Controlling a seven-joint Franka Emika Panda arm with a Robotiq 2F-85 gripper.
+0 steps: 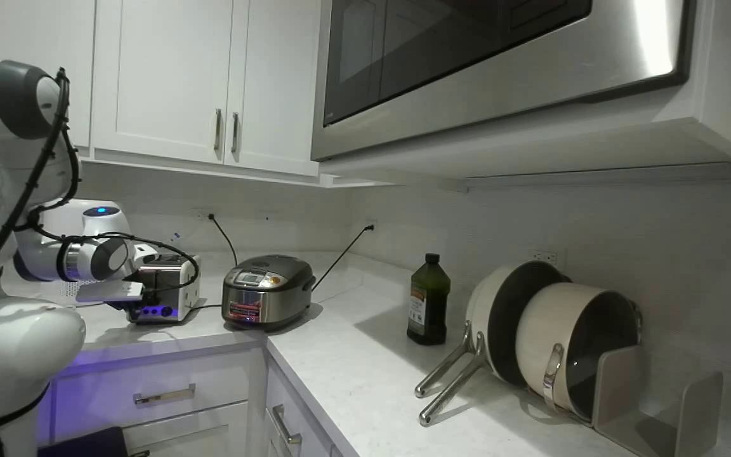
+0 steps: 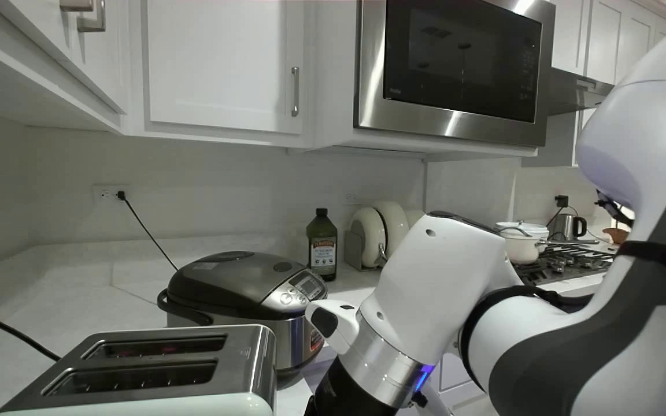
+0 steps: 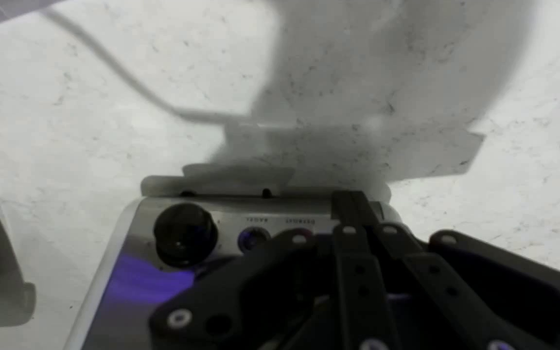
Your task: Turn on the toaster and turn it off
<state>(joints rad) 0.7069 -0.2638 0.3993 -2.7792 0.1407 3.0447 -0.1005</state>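
Hanging clenched, the end effector [image 3: 351,200] is facing the control panel [image 3: 226,224] of the two-slot toaster [image 2: 154,357], contact being indeterminate.

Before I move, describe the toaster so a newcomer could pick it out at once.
In an exterior view, start at the big microwave and drop down and left to the dome-lidded cooker. The toaster stands nearer the camera, a metal-topped box. Unlike the cooker, it has two long parallel slots in its flat top.
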